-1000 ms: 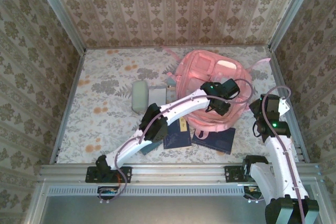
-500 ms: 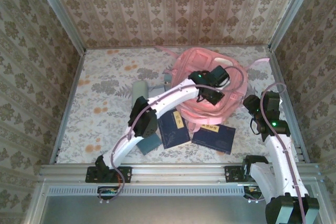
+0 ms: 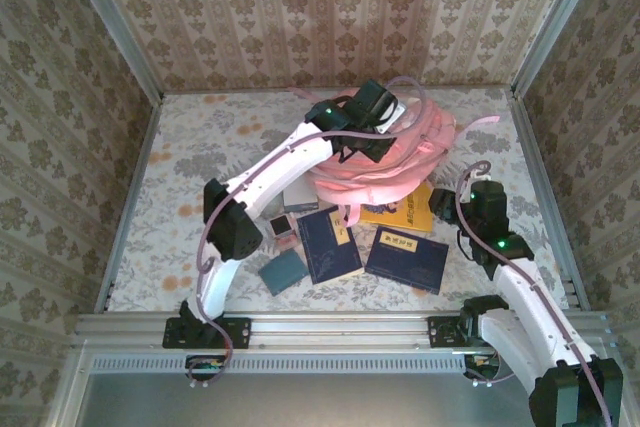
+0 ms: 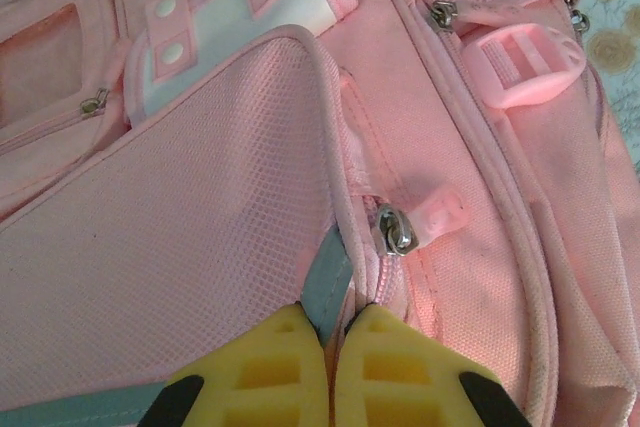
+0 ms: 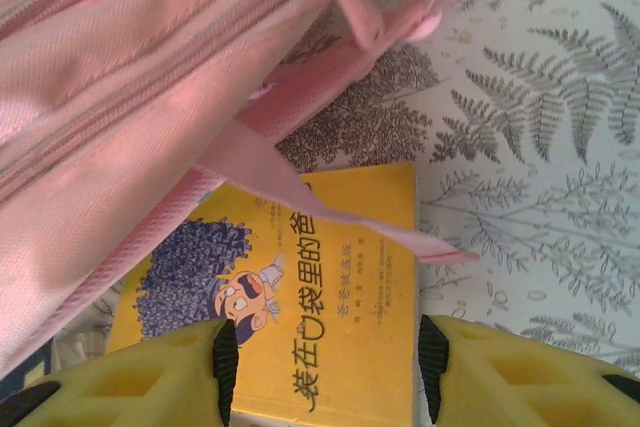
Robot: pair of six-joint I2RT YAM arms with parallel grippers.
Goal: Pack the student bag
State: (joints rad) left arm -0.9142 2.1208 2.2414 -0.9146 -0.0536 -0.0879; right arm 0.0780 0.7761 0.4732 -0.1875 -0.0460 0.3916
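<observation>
Holding the student bag (image 3: 400, 162) up by its edge looks like the step in hand. The left gripper (image 4: 333, 347) is clamped tight on a teal trim strip (image 4: 327, 287) at the lip of a mesh pocket, just beside a zipper pull (image 4: 398, 230). The bag sits far-centre on the table (image 3: 200, 177), bunched into a mound. Its near edge appears raised over a yellow book (image 5: 330, 277).

The right gripper (image 5: 325, 372) hovers over that book with its jaws partway apart and nothing in them, so the book is probably the next item to pack.

The next move calls for the right gripper to come down on a free edge of the book. A pink strap (image 5: 300, 192) lies across the cover and could snag. The bag's mouth needs to gape wider, and whether the main compartment is unzipped cannot be told.

The bag's front pockets face up toward the left wrist camera. In the top view its long axis runs roughly across the table, from left-near to right-far. Which end is the top is unclear from the crumpled shape.

Two dark blue books (image 3: 330, 244) lie near, just in front of the bag.
</observation>
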